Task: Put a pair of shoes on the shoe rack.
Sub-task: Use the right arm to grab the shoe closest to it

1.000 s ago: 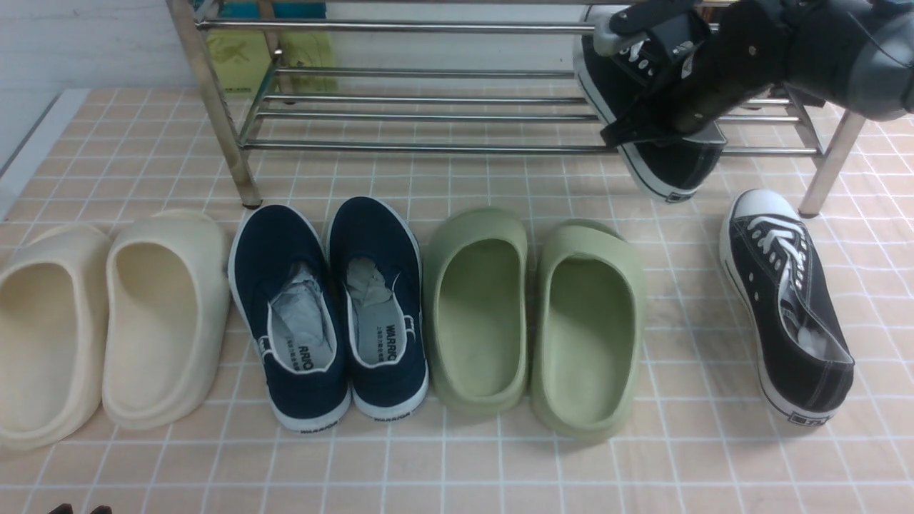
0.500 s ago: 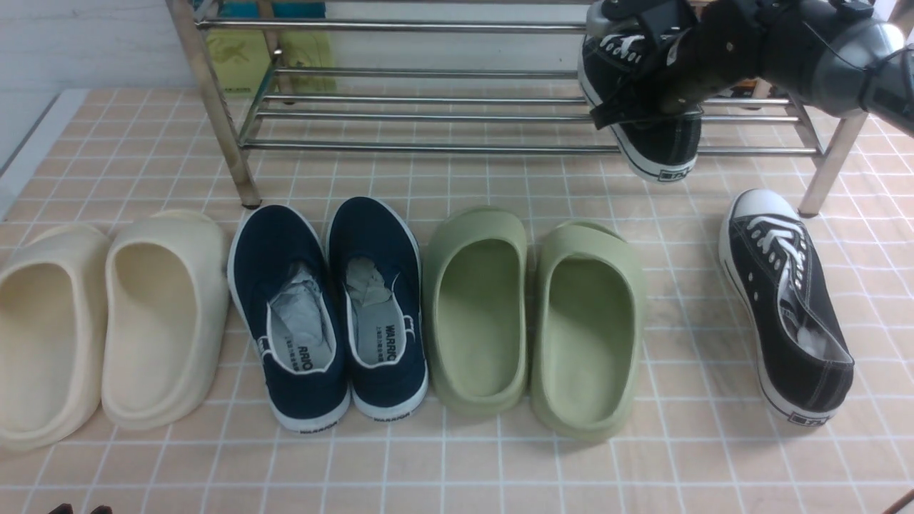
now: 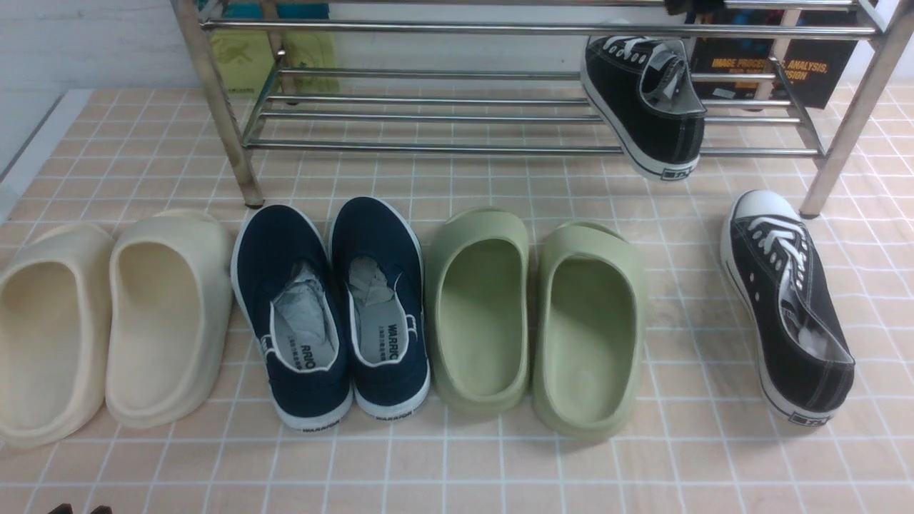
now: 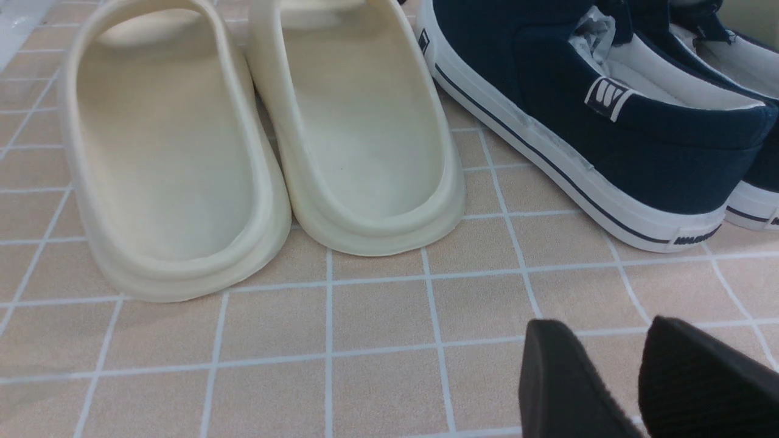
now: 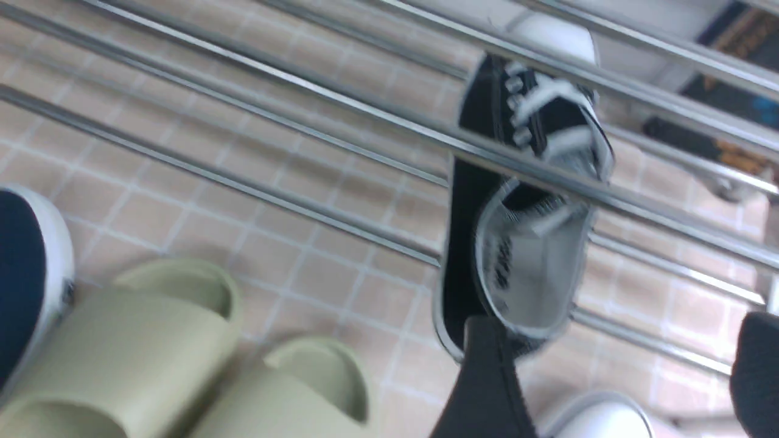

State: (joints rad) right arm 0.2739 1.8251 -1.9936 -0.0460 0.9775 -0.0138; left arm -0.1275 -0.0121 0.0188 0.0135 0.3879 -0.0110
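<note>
One black canvas sneaker [image 3: 646,107] lies on the lower bars of the steel shoe rack [image 3: 428,146] at the right, its heel hanging over the front bar. It also shows in the right wrist view [image 5: 468,201]. The other sneaker [image 3: 785,300] lies on the floor in front of the rack's right leg, and its white toe cap shows in the right wrist view [image 5: 599,420]. My right gripper [image 5: 621,322] is wide open and empty, above and clear of the racked sneaker. My left gripper [image 4: 602,328] hovers low over the floor, empty, with a narrow gap between its fingers.
On the tiled floor stand cream slippers [image 3: 107,321], navy WARRIOR slip-ons [image 3: 332,307] and green foam slippers [image 3: 535,321] in a row. A dark book [image 3: 771,64] and a yellow-green bag [image 3: 243,57] stand behind the rack.
My right gripper has let go of the sneaker on the rack's lower shelf and pulled up, almost out of the front view. The sneaker stays on the bars.
</note>
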